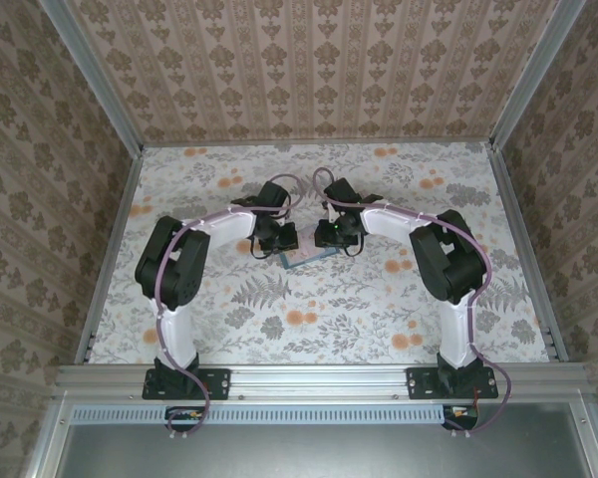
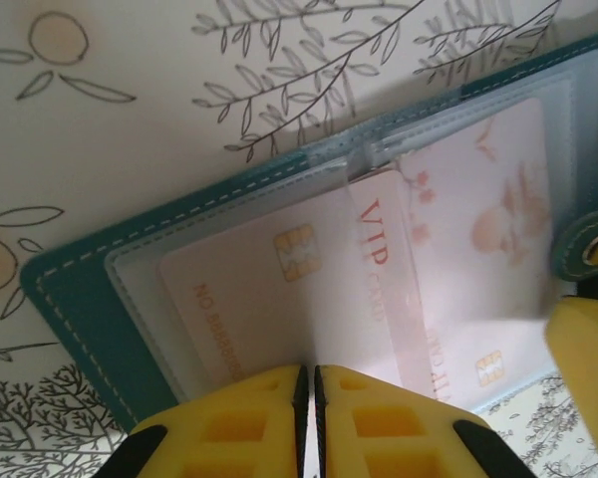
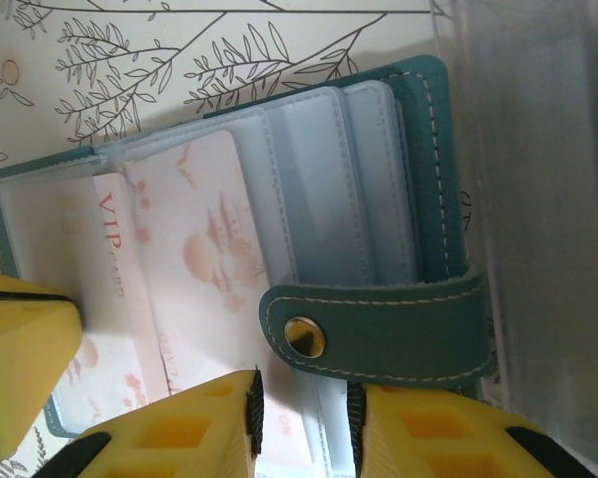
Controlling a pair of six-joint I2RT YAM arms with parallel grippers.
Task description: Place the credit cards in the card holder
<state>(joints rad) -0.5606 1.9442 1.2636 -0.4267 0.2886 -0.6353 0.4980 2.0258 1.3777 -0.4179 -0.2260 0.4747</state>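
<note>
Though cut off in both wrist views, easy enough to place the holder point(image 3: 429, 199): lying open on the table point(image 1: 229, 189), mid-way between left claw point(image 2: 307, 398) and right claw point(image 3: 301, 428), teal side down, clear sleeves point(image 3: 319, 189) up.

Expect soft, floppy handling from the holder. Likely to slide under a push, so probably needs pinning while loading. Expect the cards to be light, thin, stiff and slick. Best taken by a short edge, pinched flat across both faces, then fed corner-first into a sleeve mouth.

Visible so far:
- a chip card point(image 2: 269, 299), seemingly inside the sleeve farthest from the strap point(image 3: 379, 329)
- the word VIP, printed on that same chip card point(image 2: 384, 259)
- a second card point(image 3: 204, 249) with a pale red picture, on the strap side

As for the left claw: together, tips at the near edge of the chip card's sleeve. Cannot tell whether pinching a sleeve lip, a card edge or nothing. As for the right claw: somewhat apart, straddling the near edge of the strap-side pages. Cannot tell whether gripping them or merely around them.

Hard to make out: how deep the VIP card sits, and how many sleeves are free. From above, mostly covered by both claws: the holder itself. Blurred beside the holder in the right wrist view: a pale see-through thing point(image 3: 548, 199), not identifiable.
</note>
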